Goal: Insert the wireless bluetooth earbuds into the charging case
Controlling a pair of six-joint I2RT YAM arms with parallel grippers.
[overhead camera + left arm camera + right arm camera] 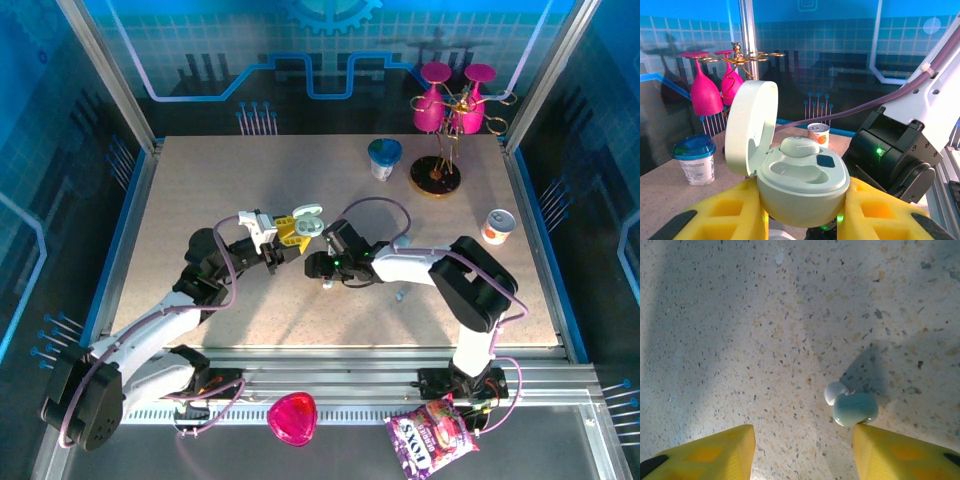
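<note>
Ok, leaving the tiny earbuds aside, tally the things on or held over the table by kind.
Charging case: 1
Pink glasses: 2
Gold rack: 1
Blue-lidded tub: 1
Small can: 1
Total: 6

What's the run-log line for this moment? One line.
left gripper: shut on open charging case | case: one earbud seated, other slot empty | right gripper: open over table | loose earbud: on table by one finger, ungrasped
</note>
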